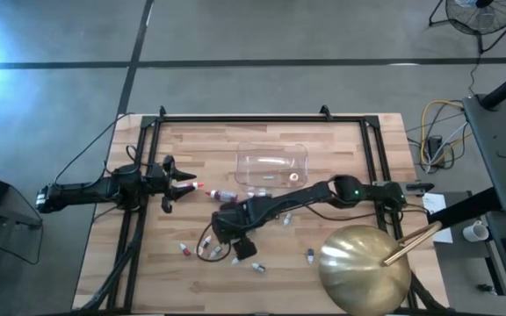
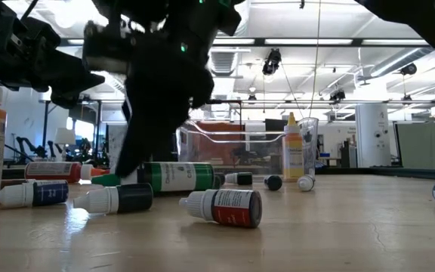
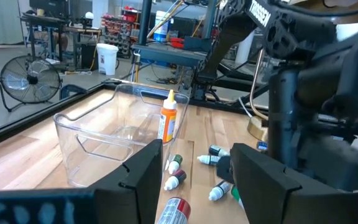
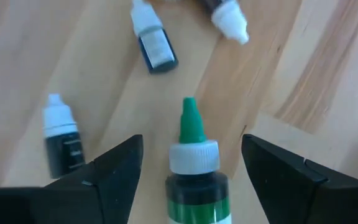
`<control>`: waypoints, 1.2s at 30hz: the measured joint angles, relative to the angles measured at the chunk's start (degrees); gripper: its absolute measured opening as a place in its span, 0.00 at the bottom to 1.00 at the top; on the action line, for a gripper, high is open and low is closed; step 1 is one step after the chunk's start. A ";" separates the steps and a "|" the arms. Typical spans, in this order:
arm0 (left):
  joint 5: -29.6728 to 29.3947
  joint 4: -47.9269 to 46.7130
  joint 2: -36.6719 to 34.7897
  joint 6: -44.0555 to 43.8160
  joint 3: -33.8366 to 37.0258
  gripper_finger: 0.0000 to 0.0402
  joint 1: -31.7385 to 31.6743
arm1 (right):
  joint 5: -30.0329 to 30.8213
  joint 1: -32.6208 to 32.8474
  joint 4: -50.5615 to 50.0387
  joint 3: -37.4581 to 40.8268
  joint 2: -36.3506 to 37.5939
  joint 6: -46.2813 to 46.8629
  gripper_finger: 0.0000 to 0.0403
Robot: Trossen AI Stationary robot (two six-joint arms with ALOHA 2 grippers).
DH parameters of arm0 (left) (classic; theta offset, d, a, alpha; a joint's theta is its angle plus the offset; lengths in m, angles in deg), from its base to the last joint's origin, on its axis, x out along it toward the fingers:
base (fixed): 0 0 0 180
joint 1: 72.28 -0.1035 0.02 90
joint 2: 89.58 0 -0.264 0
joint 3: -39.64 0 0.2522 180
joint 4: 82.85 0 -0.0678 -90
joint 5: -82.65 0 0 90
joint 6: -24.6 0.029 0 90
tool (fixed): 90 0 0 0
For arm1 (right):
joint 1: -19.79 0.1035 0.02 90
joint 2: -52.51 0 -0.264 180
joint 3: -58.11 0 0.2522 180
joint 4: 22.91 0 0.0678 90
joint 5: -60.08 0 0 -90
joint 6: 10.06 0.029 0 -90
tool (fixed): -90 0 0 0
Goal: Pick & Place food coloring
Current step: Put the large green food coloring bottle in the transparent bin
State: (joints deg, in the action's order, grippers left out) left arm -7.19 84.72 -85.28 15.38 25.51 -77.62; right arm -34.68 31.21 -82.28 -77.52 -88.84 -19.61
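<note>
Two arms over table, right pincer [image 4: 191,180] spread astride green-capped bottle [image 4: 194,168], left pincer [image 1: 176,184] parted, empty

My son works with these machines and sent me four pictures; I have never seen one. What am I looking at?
It is a robot with two dark arms at a wooden table, each ending in a two-finger gripper. One picture looks straight down, one looks level across the tabletop, and two come from cameras on the arms' wrists.

Small food coloring bottles lie scattered on the wood beside a clear plastic tub and a gold dome.

The right gripper stands over a green-tipped bottle, which lies between its open fingers. The pictures do not show that the bottle is gripped.

The left gripper waits open at the left side, holding nothing.
</note>
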 joint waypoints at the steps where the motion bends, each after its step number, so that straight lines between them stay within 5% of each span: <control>1: 0.00 0.00 0.00 -0.02 0.00 0.41 0.01 | 0.54 0.03 -0.02 0.16 -0.15 0.10 0.65; 22: 0.00 -0.02 0.00 -0.02 0.00 0.41 0.00 | 1.90 0.20 0.23 2.24 -0.27 -1.14 0.43; 36: 0.00 -0.02 0.00 -0.02 0.00 0.41 0.01 | 1.75 0.20 2.71 1.88 -0.25 5.72 0.43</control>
State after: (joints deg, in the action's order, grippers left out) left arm -7.19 84.69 -85.28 15.36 25.51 -77.61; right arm -32.92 31.41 -79.58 -75.64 -89.09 -13.89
